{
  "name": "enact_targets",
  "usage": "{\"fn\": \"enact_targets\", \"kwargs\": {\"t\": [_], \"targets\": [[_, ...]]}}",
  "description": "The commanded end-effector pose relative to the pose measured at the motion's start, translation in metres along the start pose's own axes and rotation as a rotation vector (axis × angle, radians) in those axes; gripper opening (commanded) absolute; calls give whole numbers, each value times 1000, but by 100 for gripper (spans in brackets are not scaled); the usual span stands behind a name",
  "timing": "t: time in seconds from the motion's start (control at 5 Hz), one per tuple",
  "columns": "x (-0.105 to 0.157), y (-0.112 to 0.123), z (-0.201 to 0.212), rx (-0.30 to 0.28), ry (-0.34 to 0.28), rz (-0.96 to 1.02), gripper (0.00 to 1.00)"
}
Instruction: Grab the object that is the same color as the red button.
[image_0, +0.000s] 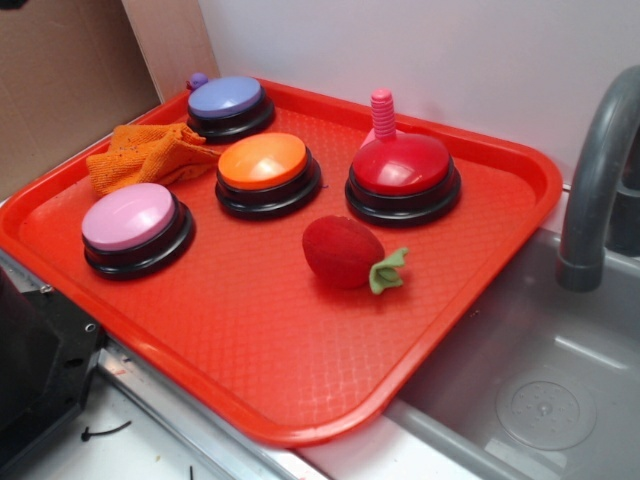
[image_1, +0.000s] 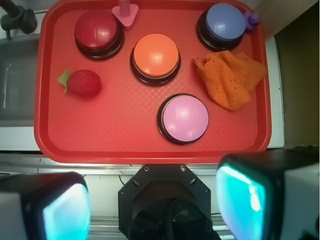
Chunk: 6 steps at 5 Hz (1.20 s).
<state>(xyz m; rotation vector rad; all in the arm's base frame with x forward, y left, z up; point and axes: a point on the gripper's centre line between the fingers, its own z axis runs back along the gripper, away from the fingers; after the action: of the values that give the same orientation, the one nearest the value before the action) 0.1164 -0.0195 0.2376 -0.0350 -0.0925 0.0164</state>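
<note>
The object, a fuzzy red plush fruit (image_0: 344, 251) (image_1: 83, 83) with a green leafy stem, lies on the red tray (image_0: 270, 350) (image_1: 115, 140), just in front of the red button (image_0: 402, 176) (image_1: 98, 32). The button is a glossy red dome on a black base. My gripper (image_1: 155, 205) hangs high above the near edge of the tray, over the robot's black base. Its fingers (image_1: 240, 200) stand wide apart with nothing between them. The gripper does not show in the exterior view.
On the tray also sit an orange button (image_0: 266, 172), a pink button (image_0: 136, 226), a purple button (image_0: 229, 106), an orange cloth (image_0: 148, 155) and a pink screw-shaped toy (image_0: 381, 118). A grey sink (image_0: 540, 380) with a faucet (image_0: 595, 180) lies beside the tray.
</note>
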Motion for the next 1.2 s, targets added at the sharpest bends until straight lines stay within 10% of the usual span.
{"fn": "enact_targets", "kwargs": {"t": [0.0, 0.8, 1.0], "targets": [[0, 0, 0, 0, 0, 0, 100], [50, -24, -29, -53, -92, -982, 100], [64, -46, -47, 9, -154, -1240, 100]]}}
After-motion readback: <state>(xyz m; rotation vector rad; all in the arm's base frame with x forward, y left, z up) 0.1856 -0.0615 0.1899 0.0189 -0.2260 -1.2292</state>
